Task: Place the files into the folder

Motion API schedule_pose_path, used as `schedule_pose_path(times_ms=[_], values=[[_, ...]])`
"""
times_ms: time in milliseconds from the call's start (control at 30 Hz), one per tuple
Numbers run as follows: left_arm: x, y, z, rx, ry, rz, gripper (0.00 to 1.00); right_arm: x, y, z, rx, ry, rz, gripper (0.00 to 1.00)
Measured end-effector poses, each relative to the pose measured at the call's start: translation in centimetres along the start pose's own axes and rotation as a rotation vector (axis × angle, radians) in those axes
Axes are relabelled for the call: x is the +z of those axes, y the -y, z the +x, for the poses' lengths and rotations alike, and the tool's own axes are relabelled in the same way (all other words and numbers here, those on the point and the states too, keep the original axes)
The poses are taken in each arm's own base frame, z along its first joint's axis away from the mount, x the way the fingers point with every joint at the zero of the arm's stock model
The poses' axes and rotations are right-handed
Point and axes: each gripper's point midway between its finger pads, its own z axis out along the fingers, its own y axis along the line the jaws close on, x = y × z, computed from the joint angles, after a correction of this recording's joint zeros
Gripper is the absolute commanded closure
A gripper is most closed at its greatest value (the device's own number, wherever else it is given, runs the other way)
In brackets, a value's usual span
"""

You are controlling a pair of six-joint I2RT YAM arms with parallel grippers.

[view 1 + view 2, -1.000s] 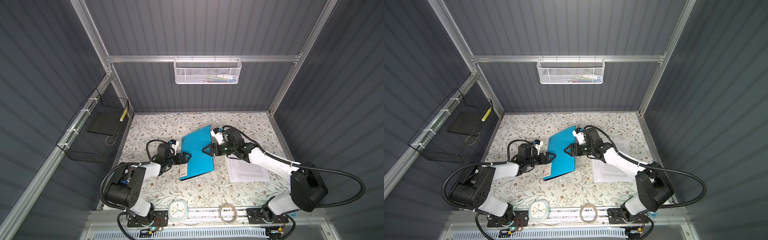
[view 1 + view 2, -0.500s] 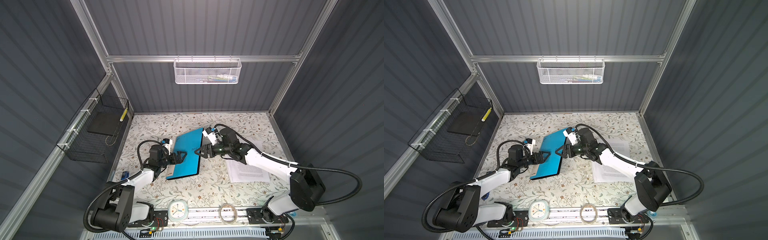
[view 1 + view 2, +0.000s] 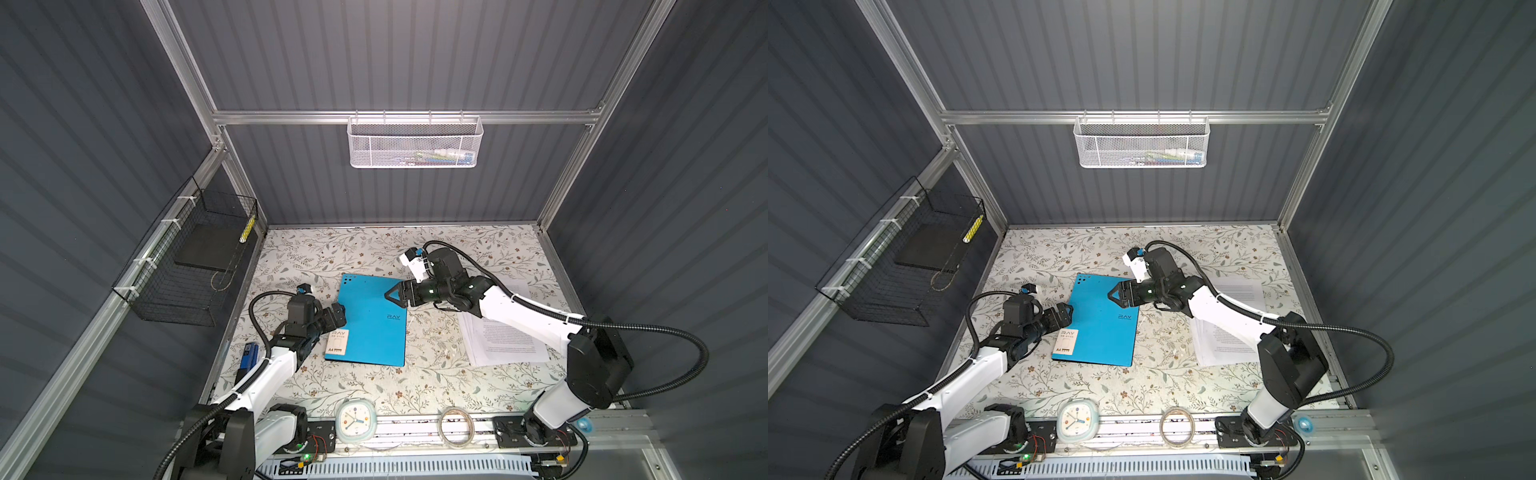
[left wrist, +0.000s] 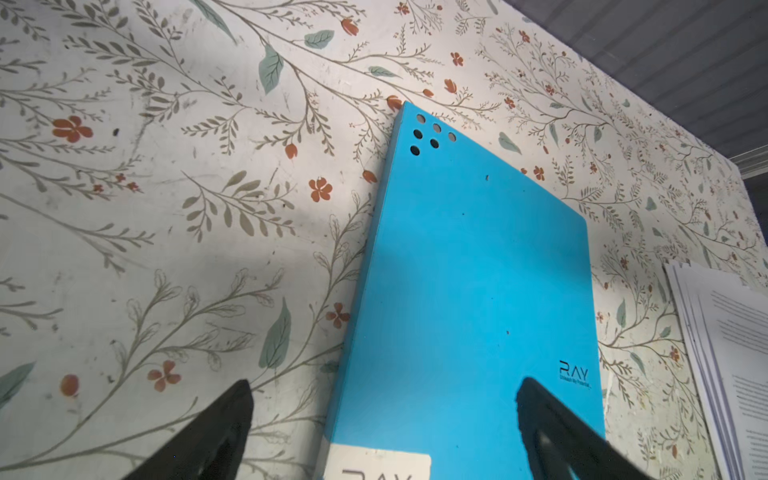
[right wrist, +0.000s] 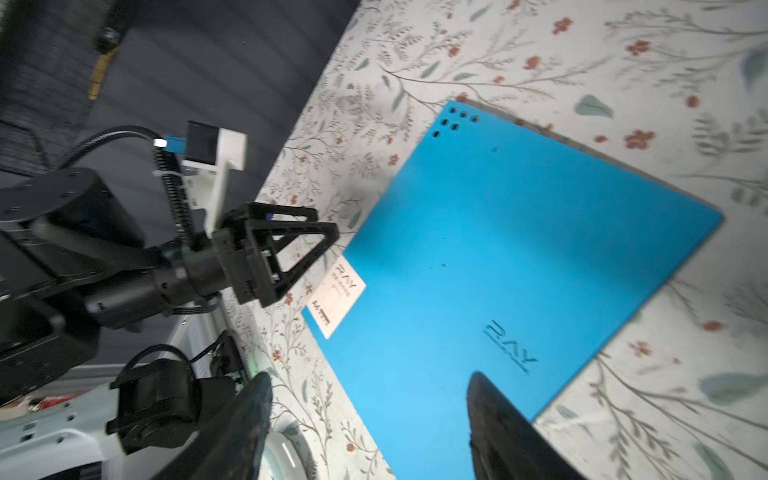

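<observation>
The blue folder point(image 3: 368, 320) point(image 3: 1100, 324) lies shut and flat on the flowered table, its white label at the near left corner. The files point(image 3: 503, 340) point(image 3: 1225, 336), a thin stack of printed white sheets, rest to its right, partly under my right arm. My left gripper point(image 3: 338, 311) point(image 4: 384, 390) is open just off the folder's left edge, by the label. My right gripper point(image 3: 390, 295) point(image 5: 370, 380) hangs open over the folder's point(image 5: 498, 257) far right part, holding nothing. In the right wrist view the left gripper point(image 5: 299, 245) stands beside the label.
A clock point(image 3: 353, 419) and a tape roll point(image 3: 455, 426) sit at the table's front edge. A small blue object point(image 3: 248, 355) lies at the left edge. A black wire basket point(image 3: 187, 266) holding a dark slab hangs on the left wall, a white mesh basket point(image 3: 415, 143) on the back wall.
The folder, earlier tilted between the two grippers, has shifted left and now lies flat and squarer to the table. Both grippers followed it leftward; the left arm has drawn back.
</observation>
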Motion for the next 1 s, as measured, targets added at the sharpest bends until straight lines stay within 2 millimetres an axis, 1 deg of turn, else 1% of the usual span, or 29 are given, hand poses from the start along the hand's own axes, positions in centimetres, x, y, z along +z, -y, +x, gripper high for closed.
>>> schedule_pose_path(times_ms=[133,200,333,400,500,700,1000], values=[[1.3,0.0,0.6,0.005,-0.058,-0.004,0.01,1.1,3.4,2.1,0.059,-0.071,0.099,0.26],[1.7,-0.1,1.2,0.006,-0.086,0.000,0.01,2.1,4.8,4.1,0.093,-0.131,0.127,0.26],[2.4,0.1,2.2,0.005,-0.128,0.019,0.01,3.9,7.1,7.5,0.152,-0.234,0.172,0.26],[2.7,0.1,2.7,0.005,-0.149,0.029,0.01,4.6,7.9,8.5,0.168,-0.264,0.186,0.26],[3.1,0.2,3.3,0.010,-0.172,0.039,0.01,5.2,8.5,9.3,0.178,-0.285,0.194,0.26],[3.5,1.1,3.7,0.035,-0.198,0.069,0.01,6.3,9.2,10.0,0.192,-0.301,0.187,0.26],[4.1,3.0,4.7,0.092,-0.233,0.112,0.01,6.9,8.7,9.3,0.203,-0.271,0.138,0.26]])
